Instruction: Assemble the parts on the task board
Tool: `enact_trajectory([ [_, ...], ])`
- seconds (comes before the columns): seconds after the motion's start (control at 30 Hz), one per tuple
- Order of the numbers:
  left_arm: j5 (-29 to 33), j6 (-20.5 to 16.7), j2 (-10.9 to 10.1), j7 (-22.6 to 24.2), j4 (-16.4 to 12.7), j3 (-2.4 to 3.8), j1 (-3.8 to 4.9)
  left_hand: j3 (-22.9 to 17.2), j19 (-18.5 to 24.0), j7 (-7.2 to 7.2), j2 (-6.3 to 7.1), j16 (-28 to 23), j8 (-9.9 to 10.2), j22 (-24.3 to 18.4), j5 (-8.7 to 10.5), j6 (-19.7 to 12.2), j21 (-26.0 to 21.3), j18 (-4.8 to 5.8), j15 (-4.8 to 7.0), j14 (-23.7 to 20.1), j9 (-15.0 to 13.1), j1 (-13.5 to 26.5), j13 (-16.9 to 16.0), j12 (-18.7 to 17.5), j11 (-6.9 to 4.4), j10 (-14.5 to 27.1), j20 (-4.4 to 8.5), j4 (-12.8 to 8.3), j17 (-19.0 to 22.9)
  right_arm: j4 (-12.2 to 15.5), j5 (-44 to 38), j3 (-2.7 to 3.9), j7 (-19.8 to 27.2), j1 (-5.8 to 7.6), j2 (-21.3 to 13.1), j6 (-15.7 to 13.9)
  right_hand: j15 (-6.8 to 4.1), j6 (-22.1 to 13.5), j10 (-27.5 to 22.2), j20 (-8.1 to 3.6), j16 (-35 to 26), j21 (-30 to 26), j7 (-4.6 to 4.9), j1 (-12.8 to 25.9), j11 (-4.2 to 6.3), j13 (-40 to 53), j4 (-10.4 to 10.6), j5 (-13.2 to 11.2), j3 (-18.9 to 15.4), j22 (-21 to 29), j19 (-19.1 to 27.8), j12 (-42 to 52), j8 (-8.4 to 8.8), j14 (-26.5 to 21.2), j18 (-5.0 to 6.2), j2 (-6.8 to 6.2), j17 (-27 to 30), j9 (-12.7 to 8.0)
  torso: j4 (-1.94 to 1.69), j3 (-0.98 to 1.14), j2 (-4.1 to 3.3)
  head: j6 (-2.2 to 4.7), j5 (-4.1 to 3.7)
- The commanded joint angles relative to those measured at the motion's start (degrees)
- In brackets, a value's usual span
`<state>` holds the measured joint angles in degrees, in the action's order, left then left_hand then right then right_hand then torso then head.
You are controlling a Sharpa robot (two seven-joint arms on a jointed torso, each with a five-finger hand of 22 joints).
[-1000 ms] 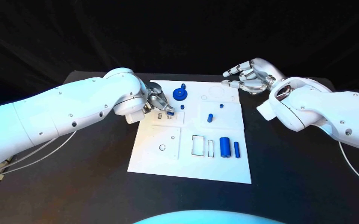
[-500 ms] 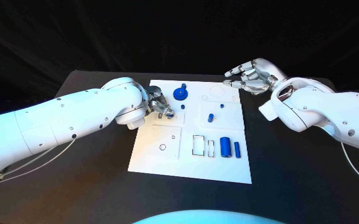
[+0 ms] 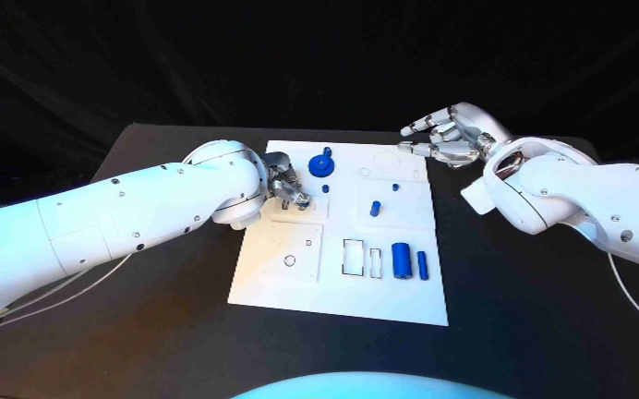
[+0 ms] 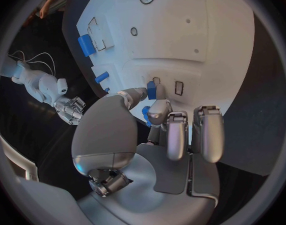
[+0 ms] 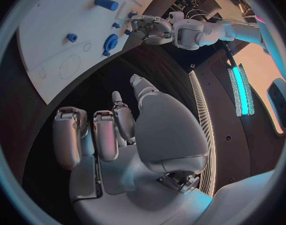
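The white task board lies in the middle of the black table. My left hand is low over the board's upper left area, by two small rectangular slots. It pinches a small blue part between thumb and finger right at these slots. A second bit of blue shows under the fingers. My right hand hovers off the board's upper right corner, fingers apart, holding nothing. A blue gear stands near the top of the board.
Further parts on the board: a short blue peg, a thick blue cylinder and a thin blue rod beside rectangular pockets. The right wrist view shows the board, the gear and my left hand.
My left arm has swung in and its hand has crept slightly toward the slots with the blue part. The right hand has stayed put.
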<state>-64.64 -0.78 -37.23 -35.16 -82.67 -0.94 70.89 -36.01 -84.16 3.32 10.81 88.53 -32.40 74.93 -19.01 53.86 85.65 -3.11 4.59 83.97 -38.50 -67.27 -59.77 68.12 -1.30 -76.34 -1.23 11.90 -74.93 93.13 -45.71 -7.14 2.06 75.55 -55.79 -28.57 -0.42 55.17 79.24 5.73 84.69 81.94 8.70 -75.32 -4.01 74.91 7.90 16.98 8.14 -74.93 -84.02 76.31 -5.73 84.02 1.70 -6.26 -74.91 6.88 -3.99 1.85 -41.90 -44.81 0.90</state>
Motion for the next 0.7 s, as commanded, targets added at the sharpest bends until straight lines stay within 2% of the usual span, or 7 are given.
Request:
enact_trajectory([
  [0.03, -1.48, 1.12, 0.15, -0.53, 0.13, -0.02, -0.11, -12.47, -0.87, -0.26, -0.17, 0.09, -0.37, 5.52, -0.38, 0.47, 0.22, 0.95, 0.17, 5.40, -0.06, 0.27, 0.09, -0.02, -0.11, -0.18, 0.18, -12.03, -12.91, 0.05, -0.14, 0.00, 0.40, -0.07, 0.04, 0.60, -0.25, 0.12, 0.25, -0.40, -0.40, -0.28, -0.01, 0.27, 0.26, 3.81, -0.02, 0.23, -0.20, -7.71, -1.58, 0.17, -0.36, 3.69, 0.50, 0.25, -5.66, -0.02, -0.02, 0.02, 0.03, -0.12, 0.02],
  [0.7, -2.15, 4.47, 0.12, -1.05, 0.58, 0.02, -0.13, -13.19, -0.91, -0.45, 0.20, 0.09, -0.77, 5.60, -0.76, 0.65, 0.25, 0.96, 0.35, 5.40, -0.53, 0.59, 0.88, -0.53, -0.30, -0.15, 0.30, -12.46, -12.91, -0.03, -0.15, 0.00, 0.40, -0.17, 0.09, 0.69, -0.25, 0.11, 0.29, -0.41, -0.42, -0.37, -0.01, 0.36, 0.26, 3.83, 0.03, 0.32, -0.31, -7.64, -1.55, 0.20, -0.37, 3.69, 0.52, 0.22, -5.66, -0.03, -0.05, 0.03, 0.05, -0.36, -0.01],
])
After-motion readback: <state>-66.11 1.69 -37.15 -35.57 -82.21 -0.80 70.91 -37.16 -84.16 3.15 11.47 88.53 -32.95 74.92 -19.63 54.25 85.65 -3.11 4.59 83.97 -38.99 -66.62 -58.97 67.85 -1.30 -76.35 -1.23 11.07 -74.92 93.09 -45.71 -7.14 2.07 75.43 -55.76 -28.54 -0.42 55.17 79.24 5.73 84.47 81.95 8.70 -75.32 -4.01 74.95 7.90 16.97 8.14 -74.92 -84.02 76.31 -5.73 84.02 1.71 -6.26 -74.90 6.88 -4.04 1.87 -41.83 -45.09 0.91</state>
